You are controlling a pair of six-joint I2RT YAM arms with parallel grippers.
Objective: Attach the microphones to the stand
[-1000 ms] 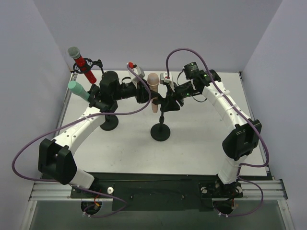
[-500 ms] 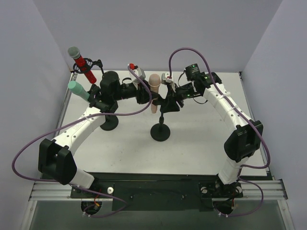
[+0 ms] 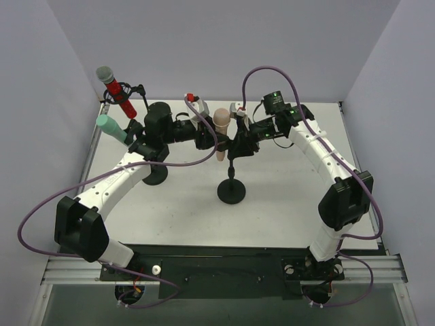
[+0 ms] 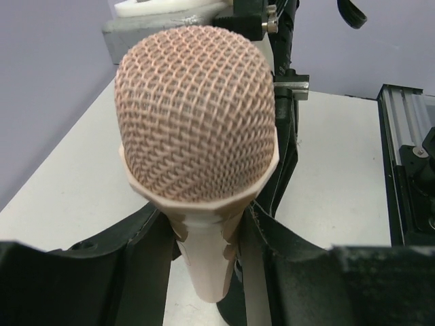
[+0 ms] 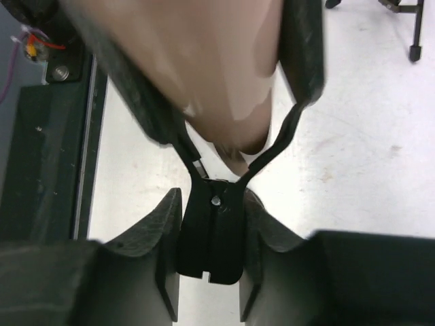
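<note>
Peach-pink microphone (image 4: 197,115), clamped in left pincer (image 4: 204,234), and stand base (image 3: 232,192) shifted slightly toward frame right. Right pincer (image 5: 210,224) grips stand clip (image 5: 289,136). Seating underway.

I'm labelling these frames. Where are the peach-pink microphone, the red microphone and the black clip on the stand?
peach-pink microphone (image 4: 197,115): left wrist view, on its mesh head.
red microphone (image 3: 117,90): top external view, on its red body.
black clip (image 5: 211,234): right wrist view, on its stem.

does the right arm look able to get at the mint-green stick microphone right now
Probably not. The right pincer is shut on the black stand clip, and the left arm, holding the peach-pink mesh-headed microphone, lies between it and the mint-green stick microphone.
</note>
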